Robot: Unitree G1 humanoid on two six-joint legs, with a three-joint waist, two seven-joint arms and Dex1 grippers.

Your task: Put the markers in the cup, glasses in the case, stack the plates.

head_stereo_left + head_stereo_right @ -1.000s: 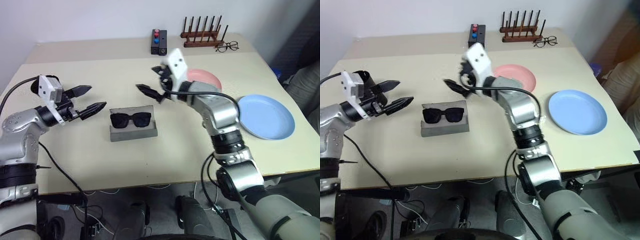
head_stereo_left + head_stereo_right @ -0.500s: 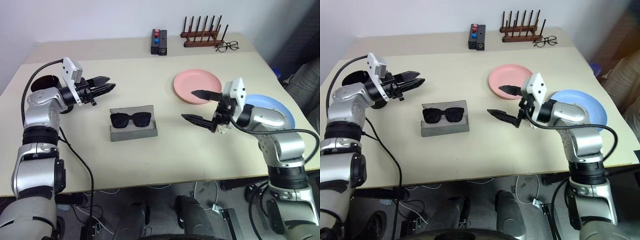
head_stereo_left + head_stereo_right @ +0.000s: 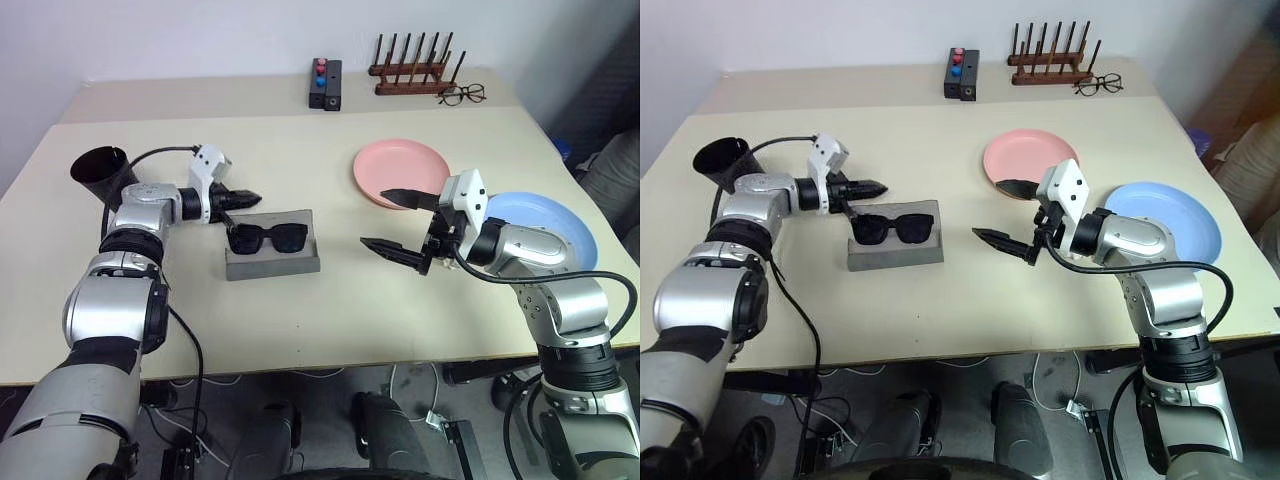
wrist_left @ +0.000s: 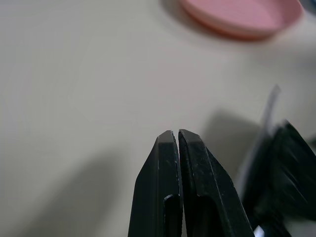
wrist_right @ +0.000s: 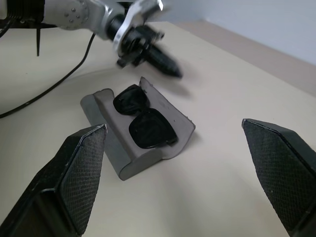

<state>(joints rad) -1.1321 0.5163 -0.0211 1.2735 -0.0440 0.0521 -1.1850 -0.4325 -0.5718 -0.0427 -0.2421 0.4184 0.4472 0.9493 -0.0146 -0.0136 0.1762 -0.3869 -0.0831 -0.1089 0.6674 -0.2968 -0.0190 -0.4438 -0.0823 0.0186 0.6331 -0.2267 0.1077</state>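
On table [image 3: 300, 320], two plates [image 3: 402, 171], one cup [image 3: 101, 171]

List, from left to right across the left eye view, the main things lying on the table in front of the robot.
Black cup → grey case with the sunglasses in it → pink plate → blue plate.
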